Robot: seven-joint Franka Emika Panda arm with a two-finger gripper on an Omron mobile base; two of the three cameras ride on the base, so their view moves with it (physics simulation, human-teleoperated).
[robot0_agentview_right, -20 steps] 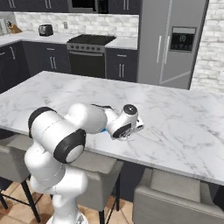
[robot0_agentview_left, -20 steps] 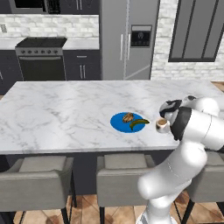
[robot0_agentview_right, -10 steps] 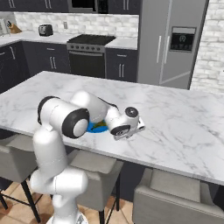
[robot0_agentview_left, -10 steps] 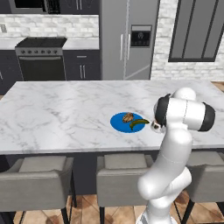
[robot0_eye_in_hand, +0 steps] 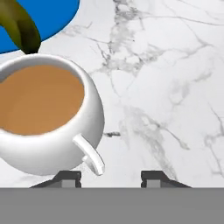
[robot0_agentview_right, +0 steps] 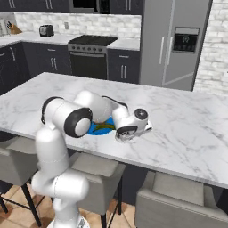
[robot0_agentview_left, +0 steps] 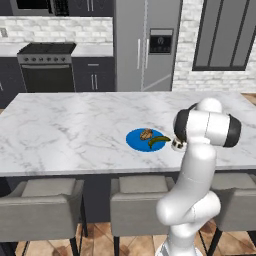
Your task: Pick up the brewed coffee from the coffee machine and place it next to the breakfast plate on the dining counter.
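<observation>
1. Gripper (robot0_eye_in_hand: 111, 176) status: open. In the hand view the two finger tips stand apart at the bottom edge, with only the mug's handle and bare marble between them; nothing is clamped.
2. Mug (robot0_eye_in_hand: 46, 114) position: upright on the tabletop (robot0_eye_in_hand: 166, 87), full of brown coffee, just ahead of the gripper and offset toward its left finger. The handle points back toward the gripper, and its free end reaches the gap between the jaws.
3. Blue plate (robot0_eye_in_hand: 48, 19) position: immediately beyond the mug on its far side, with a green-yellow food piece (robot0_eye_in_hand: 19, 27) overhanging the plate edge nearest the mug rim.
4. Right base view: the gripper (robot0_agentview_right: 126, 135) sits low over the near part of the dining counter, just right of the plate (robot0_agentview_right: 99, 128).
5. Left base view: the mug (robot0_agentview_left: 177, 145) stands just right of the plate (robot0_agentview_left: 146, 139), partly masked by the arm.
6. Assessment: the gripper appears ready to grasp the handle. A straight approach to the handle would likely avoid tipping the mug.
</observation>
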